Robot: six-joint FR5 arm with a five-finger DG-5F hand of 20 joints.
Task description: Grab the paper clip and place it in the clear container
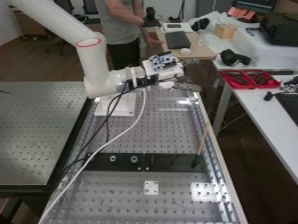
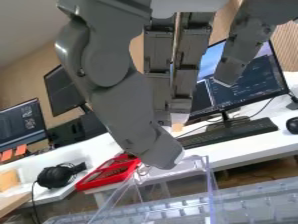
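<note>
At the far end of the perforated bench, the hand (image 1: 186, 85) is held out above the surface near the right rail. In the wrist view the dark grey hand (image 2: 154, 82) hangs down with its fingers mostly straight and apart. One fingertip is in front of the upper edge of the clear container (image 2: 183, 192); whether it touches the container I cannot tell. I cannot make out the paper clip with certainty; a faint thin loop lies by that fingertip.
A white block (image 1: 124, 105) stands under the arm, whose cables hang over the bench. Nearer are a black bar (image 1: 149, 162) with fittings and an upright thin stick (image 1: 202, 140). A side table holds red trays (image 1: 249, 80); a person stands behind the bench.
</note>
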